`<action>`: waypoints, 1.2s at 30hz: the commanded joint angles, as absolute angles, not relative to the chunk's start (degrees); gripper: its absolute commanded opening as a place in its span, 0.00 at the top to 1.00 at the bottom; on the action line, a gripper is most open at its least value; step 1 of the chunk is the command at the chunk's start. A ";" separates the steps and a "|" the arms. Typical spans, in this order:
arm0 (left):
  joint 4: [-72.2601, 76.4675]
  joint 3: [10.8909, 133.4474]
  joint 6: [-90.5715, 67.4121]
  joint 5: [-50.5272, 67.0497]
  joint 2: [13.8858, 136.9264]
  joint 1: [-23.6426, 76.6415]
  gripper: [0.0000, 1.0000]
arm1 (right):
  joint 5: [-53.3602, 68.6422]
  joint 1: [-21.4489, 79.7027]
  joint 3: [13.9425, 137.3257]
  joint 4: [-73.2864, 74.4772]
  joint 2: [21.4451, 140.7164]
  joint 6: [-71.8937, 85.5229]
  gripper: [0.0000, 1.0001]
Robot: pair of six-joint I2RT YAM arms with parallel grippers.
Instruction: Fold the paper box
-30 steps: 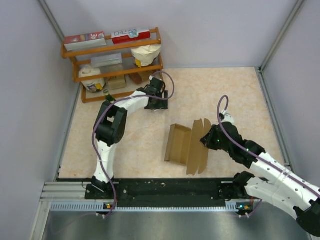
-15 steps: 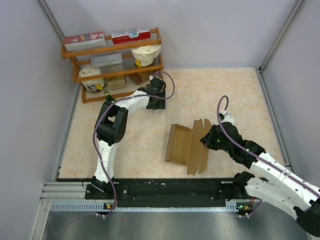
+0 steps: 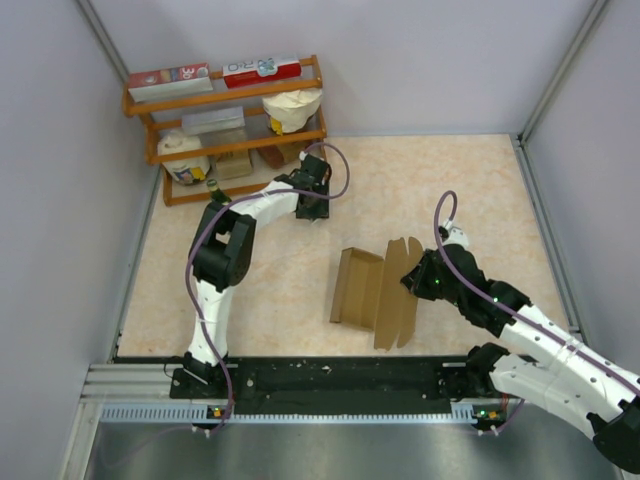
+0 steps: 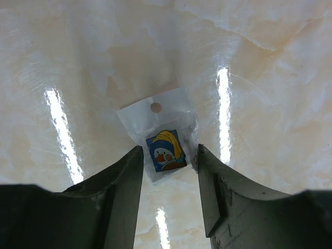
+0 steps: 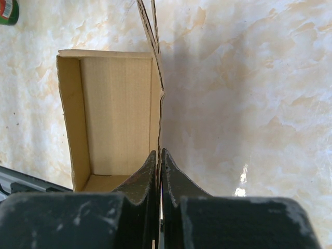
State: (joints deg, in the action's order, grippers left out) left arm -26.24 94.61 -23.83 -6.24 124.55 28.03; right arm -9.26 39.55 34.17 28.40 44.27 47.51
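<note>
Right wrist: paper box between jaws

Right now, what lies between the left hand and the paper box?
Nothing: the top view shows only bare table between the left hand and the paper box.

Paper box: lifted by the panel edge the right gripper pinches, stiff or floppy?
Probably light: the paper box is thin cardboard. Likely hinges at its creases rather than lifting rigidly, as the right gripper pinches one upright panel only. The folded tray part looks stiffer.
</note>
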 commanded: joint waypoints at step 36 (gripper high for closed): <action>-31.82 77.09 -17.75 14.94 84.20 44.11 0.54 | -6.86 39.02 44.38 27.86 52.38 39.90 0.98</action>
State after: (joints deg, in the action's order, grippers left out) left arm -31.57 77.62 -17.47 12.69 85.30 41.82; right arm -7.42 39.55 42.13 28.82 52.16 40.88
